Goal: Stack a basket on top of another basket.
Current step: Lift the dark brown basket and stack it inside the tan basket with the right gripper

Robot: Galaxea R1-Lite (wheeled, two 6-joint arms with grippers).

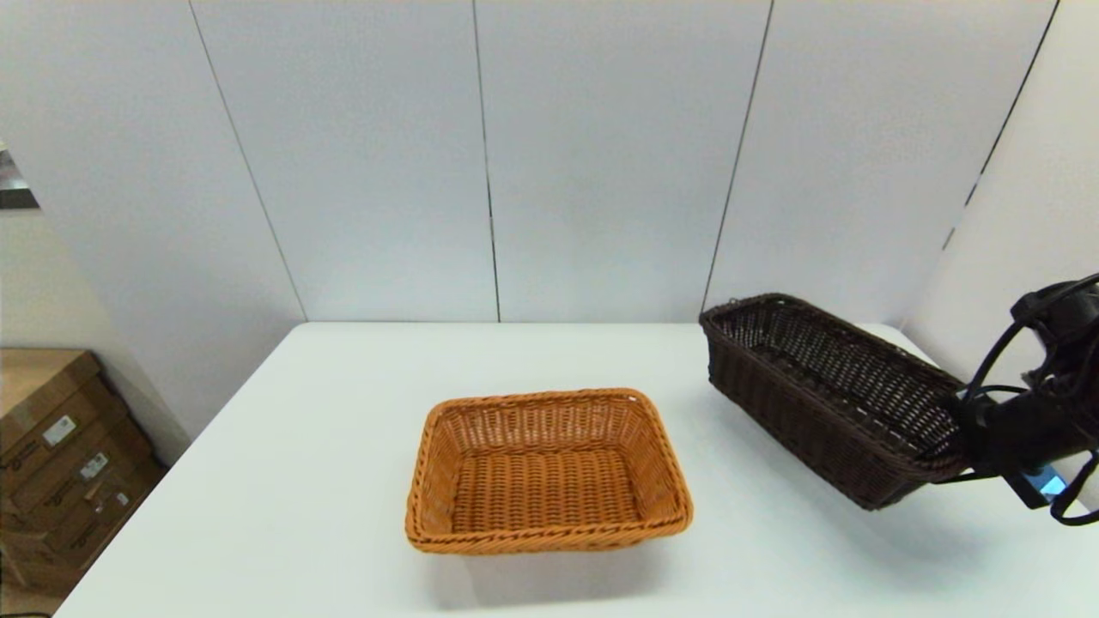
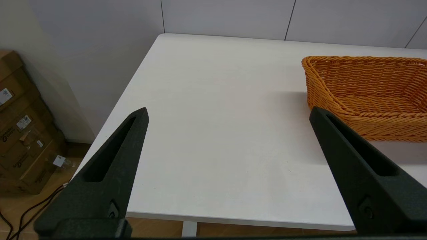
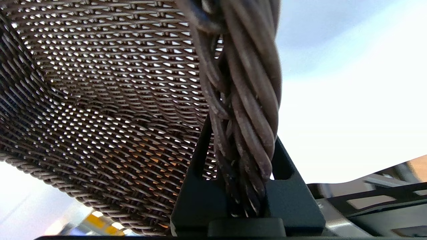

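The dark brown basket (image 1: 824, 390) hangs tilted above the table's right side, lifted off the surface. My right gripper (image 1: 966, 433) is shut on its braided rim at the near right end; in the right wrist view the rim (image 3: 243, 110) runs between the two black fingers (image 3: 196, 190). The orange basket (image 1: 545, 470) sits flat on the table's middle, left of the dark one and apart from it. It also shows in the left wrist view as the orange basket (image 2: 370, 95). My left gripper (image 2: 228, 115) is open over the table's near left part, holding nothing.
The white table (image 1: 300, 446) stretches to a panelled wall behind. Cardboard boxes (image 1: 60, 455) stand on the floor beyond the table's left edge, also seen as boxes (image 2: 23, 133) with cables in the left wrist view.
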